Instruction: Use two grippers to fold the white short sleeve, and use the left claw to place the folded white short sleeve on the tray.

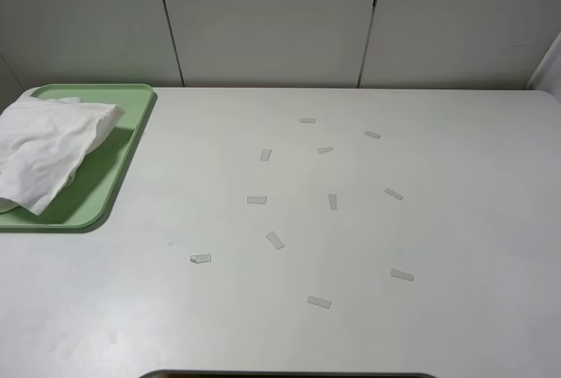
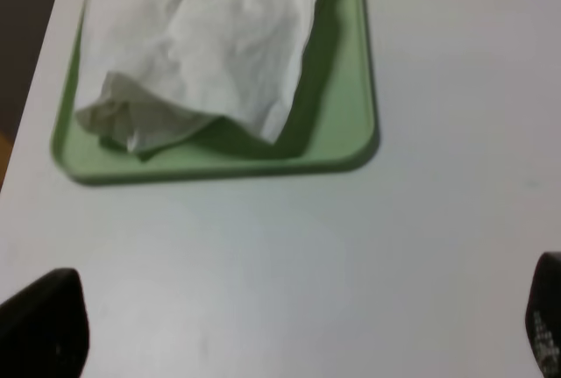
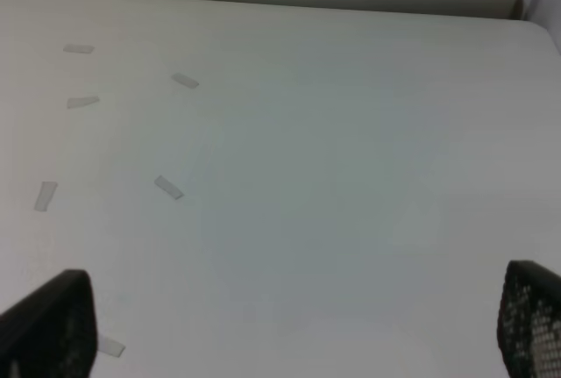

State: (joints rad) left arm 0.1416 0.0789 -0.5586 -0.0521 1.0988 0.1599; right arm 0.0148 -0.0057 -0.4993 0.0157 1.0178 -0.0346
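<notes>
The folded white shirt [image 1: 48, 148] lies rumpled on the green tray [image 1: 112, 167] at the counter's [image 1: 351, 246] upper left — no print readable. Both arms' fingers [image 2: 42, 321] [image 3: 48, 325] spread wide — empty.

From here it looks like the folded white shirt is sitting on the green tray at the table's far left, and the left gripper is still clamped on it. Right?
Not quite. The white shirt does lie on the green tray at the table's far left, but the left gripper is not clamped on it. The left wrist view shows its fingers spread wide over bare table, clear of the cloth.
</notes>
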